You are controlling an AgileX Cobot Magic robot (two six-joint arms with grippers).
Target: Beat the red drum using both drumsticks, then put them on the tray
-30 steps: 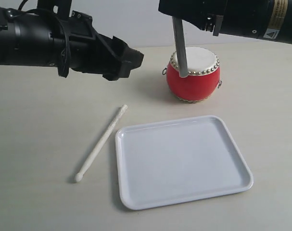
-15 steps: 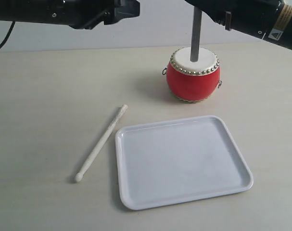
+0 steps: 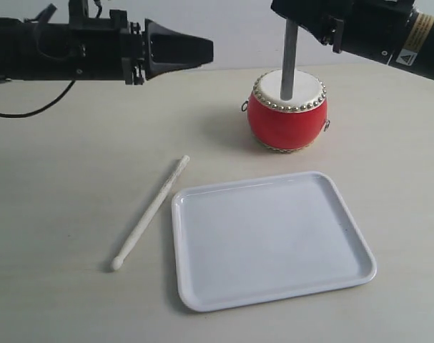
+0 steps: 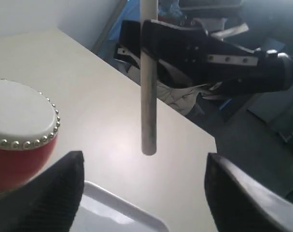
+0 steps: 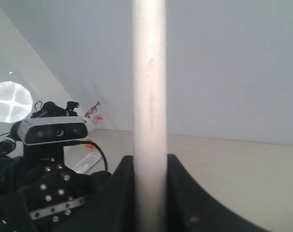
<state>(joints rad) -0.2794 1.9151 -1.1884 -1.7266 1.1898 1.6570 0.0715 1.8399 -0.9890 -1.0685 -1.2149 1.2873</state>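
The red drum (image 3: 287,120) with its cream skin stands behind the white tray (image 3: 270,239). My right gripper (image 3: 302,16) is shut on one drumstick (image 3: 289,61), which hangs upright with its lower end over the drum skin; I cannot tell whether it touches. The right wrist view shows that drumstick (image 5: 148,96) clamped between the black jaws of the right gripper (image 5: 148,193). The other drumstick (image 3: 151,212) lies on the table left of the tray. My left gripper (image 3: 195,50) hovers high at the left, open and empty. In its wrist view, the left gripper (image 4: 144,162) faces the hanging stick (image 4: 148,96) and the drum (image 4: 20,130).
A corner of the tray (image 4: 117,212) shows below the left jaws. The table's right edge (image 4: 136,82) drops off to clutter. The left arm and its camera (image 5: 49,130) show in the right wrist view.
The left arm turned and now points right at the top. The right gripper moved its stick from the drum's left rim to over the skin.
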